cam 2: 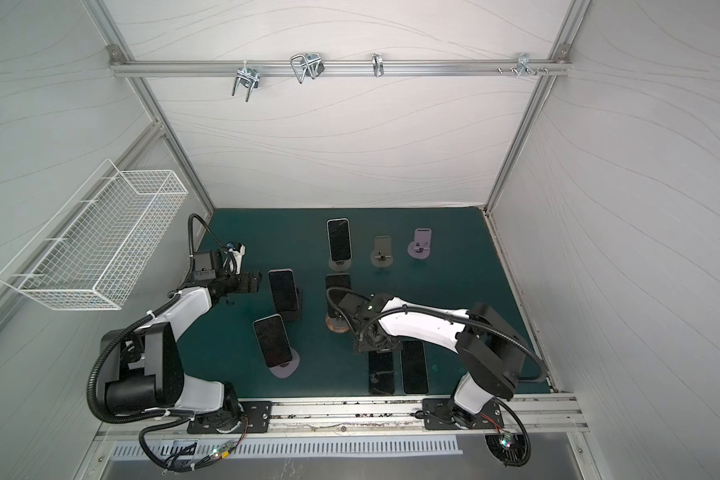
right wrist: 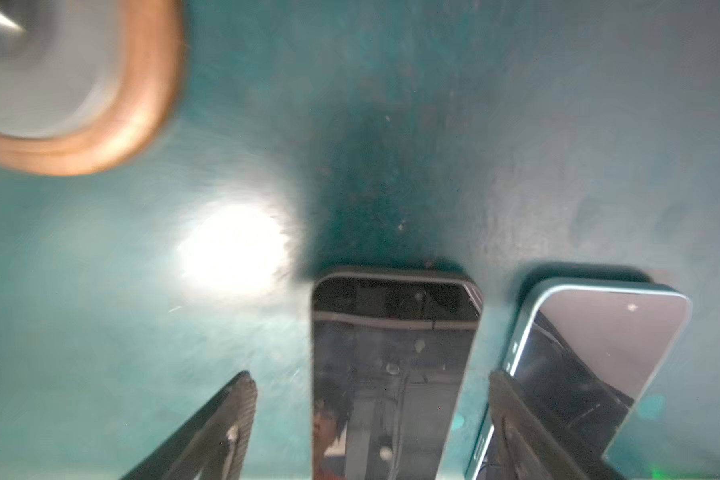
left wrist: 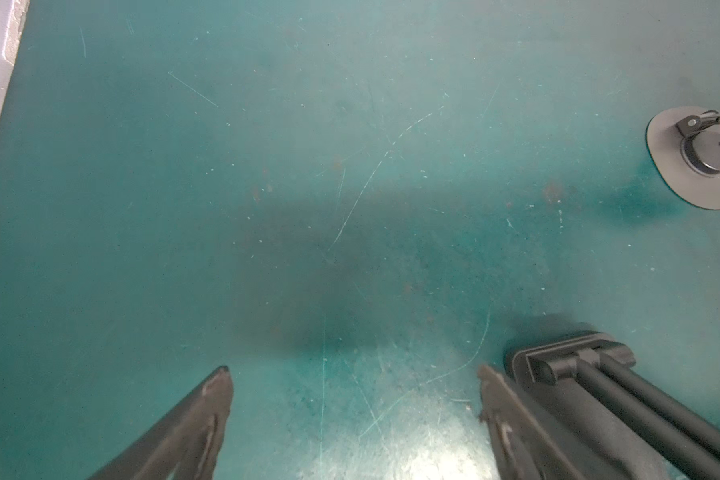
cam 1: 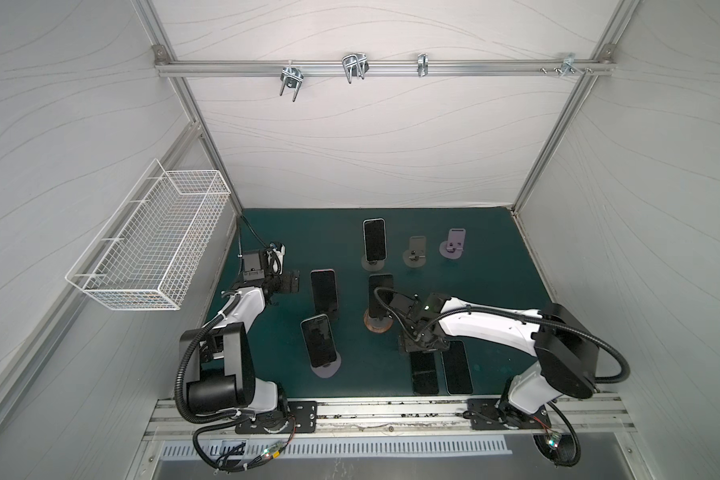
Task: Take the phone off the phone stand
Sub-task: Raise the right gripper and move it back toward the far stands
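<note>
Right tool (right wrist: 368,374): jaws released, clear of both long edges of the dark phone (right wrist: 391,353). This phone lies flat on the counter (right wrist: 391,124), lower right of centre in both top views.

Hazards:
- One jaw stands just beside the light-edged phone (right wrist: 599,332); a skewed lift would likely drag it.
- A swing toward the nearby wood-rimmed stand (right wrist: 142,124) could topple it.

Bare counter lies at left.

Left tool (left wrist: 354,370): released, empty.

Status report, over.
Left gripper open over bare mat. Right gripper open astride flat phone. Wood-base stand nearby holds its phone. Nothing blocking.
</note>
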